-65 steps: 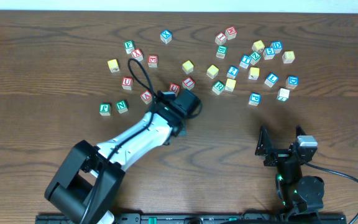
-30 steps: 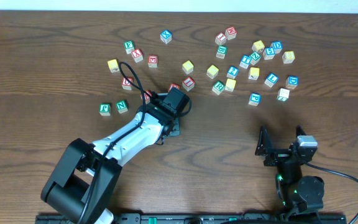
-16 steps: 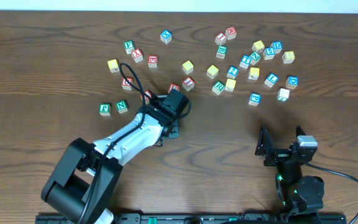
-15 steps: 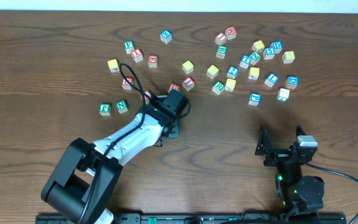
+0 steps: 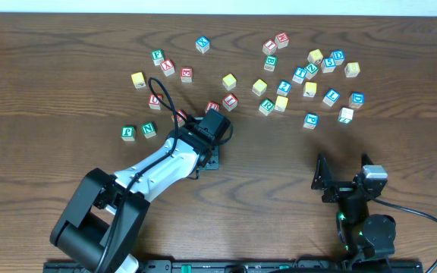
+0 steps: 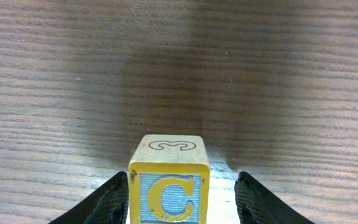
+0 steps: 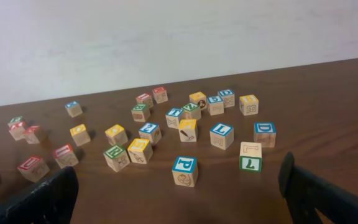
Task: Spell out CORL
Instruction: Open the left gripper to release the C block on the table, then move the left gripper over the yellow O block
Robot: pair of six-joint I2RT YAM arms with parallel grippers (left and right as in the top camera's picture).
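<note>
In the left wrist view a yellow-faced cube with a C [image 6: 169, 194] stands on the wood between my left gripper's [image 6: 181, 182] jaws. The left finger [image 6: 114, 202] is against the cube and the right finger [image 6: 253, 202] stands apart from it. From overhead the left gripper [image 5: 210, 155] hides this cube. The green R cube [image 5: 266, 106] and the blue L cube [image 5: 331, 96] sit in the far scatter, and both show in the right wrist view, R cube [image 7: 115, 156] and L cube [image 7: 221, 134]. My right gripper [image 5: 324, 179] is open and empty.
Several yellow-faced cubes [image 5: 229, 81] lie among the scatter; I cannot read their letters. Red-lettered cubes [image 5: 230, 100] lie just beyond the left wrist. Green cubes [image 5: 149, 130] sit to its left. A blue P cube [image 7: 184, 170] lies nearest the right gripper.
Since 2.2 s ago the left arm has come down a little. It is still moving slowly, and its gripper is opening. The right arm has not moved.
</note>
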